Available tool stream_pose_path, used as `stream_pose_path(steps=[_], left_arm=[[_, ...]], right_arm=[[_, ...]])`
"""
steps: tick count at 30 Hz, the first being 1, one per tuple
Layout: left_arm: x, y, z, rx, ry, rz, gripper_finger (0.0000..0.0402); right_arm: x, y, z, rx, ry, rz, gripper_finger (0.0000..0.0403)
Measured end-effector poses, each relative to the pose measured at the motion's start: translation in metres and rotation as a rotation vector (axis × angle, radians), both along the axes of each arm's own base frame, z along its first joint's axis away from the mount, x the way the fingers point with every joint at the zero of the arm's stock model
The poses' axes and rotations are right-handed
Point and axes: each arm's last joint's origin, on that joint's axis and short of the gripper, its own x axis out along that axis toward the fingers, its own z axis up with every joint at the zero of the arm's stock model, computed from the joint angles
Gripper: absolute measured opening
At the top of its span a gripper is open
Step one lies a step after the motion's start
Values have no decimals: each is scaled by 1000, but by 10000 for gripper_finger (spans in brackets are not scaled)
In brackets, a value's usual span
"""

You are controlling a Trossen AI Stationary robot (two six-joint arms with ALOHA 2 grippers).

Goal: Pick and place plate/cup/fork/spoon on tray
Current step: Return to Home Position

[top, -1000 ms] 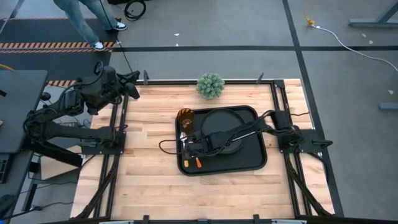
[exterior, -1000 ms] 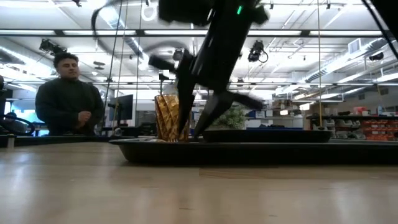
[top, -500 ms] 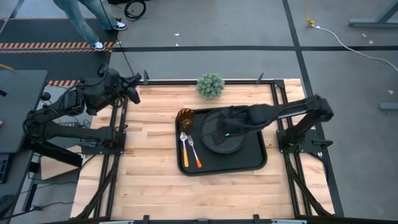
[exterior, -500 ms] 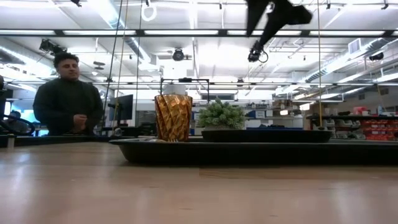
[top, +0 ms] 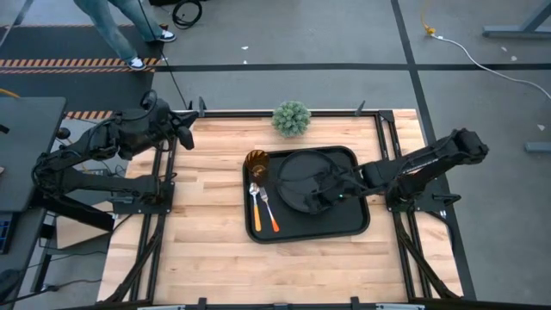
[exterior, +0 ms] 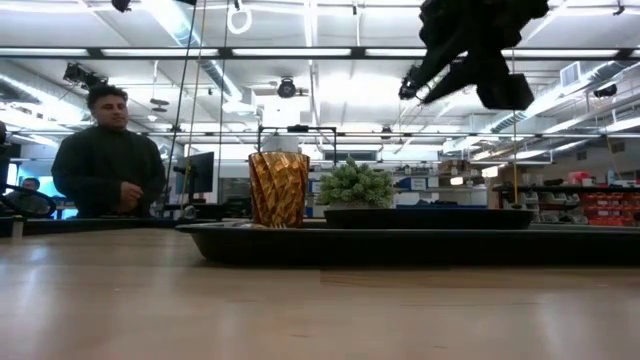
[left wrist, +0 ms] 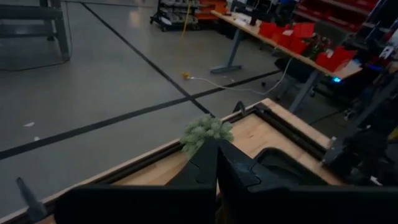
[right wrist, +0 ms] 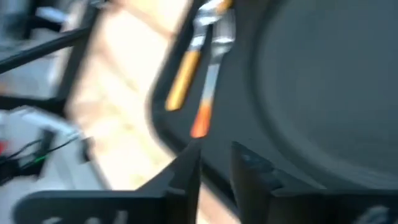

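Plate [top: 306, 178], cup [top: 256, 161] at ten o'clock, fork [top: 269, 209] and spoon [top: 255, 203] sit on the tray [top: 355, 226], apparently finished, right gripper [top: 325, 194] overhead with narrow empty jaws, left gripper [top: 184, 122] parked, jaws closed.

The whole table [top: 207, 224] is seen straight down from overhead. A level line across the tabletop into the room is taken at table height, close to the tray [exterior: 400, 243]. From the left wrist, the far edge and plant [left wrist: 205, 132] are faced. From the right wrist, the tray [right wrist: 249, 168] is viewed closely. The tray is shared by all four views.
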Motion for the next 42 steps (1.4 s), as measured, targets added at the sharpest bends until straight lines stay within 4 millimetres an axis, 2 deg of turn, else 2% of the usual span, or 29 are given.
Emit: stream_pose_path(steps=[3, 5, 7, 12, 17, 19, 21, 23, 27, 32, 37, 39, 42], left_arm=[[0, 0, -1, -1, 14, 0, 9], [0, 0, -1, 2, 18, -1, 9], [0, 0, -1, 2, 18, -1, 9], [-1, 0, -2, 6, 33, -3, 9], [-3, 0, -5, 84, 146, 6, 9], [-3, 1, -5, 128, 184, 24, 9], [-4, 1, -5, 103, 158, 39, 9], [-3, 0, -5, 60, 116, 18, 9], [0, -2, -3, 33, 85, -97, 9], [-1, -8, 3, 46, 25, -273, 9], [-4, -16, 14, 114, -77, -420, 9], [1, -21, 12, 150, -149, -486, 9], [14, -28, -2, 215, -288, -584, 9]], right_arm=[[-3, 1, 2, 18, -104, 82, 50], [-6, 0, 12, -10, -167, 141, 20], [-11, -1, 21, -31, -207, 179, 7], [-21, 0, 36, 5, -283, 178, 35], [-24, -1, 40, -78, -303, 244, 49], [-24, -1, 40, -47, -302, 223, 49], [-24, 0, 40, 27, -295, 173, 48], [-24, 1, 39, 8, -292, 143, 48], [-29, 1, 46, -20, -325, 185, 48], [-45, 0, 67, 9, -440, 298, 48], [-64, 0, 88, -44, -582, 390, 48], [-68, 1, 96, -93, -648, 440, 49], [-70, 9, 99, -233, -716, 570, 48]])
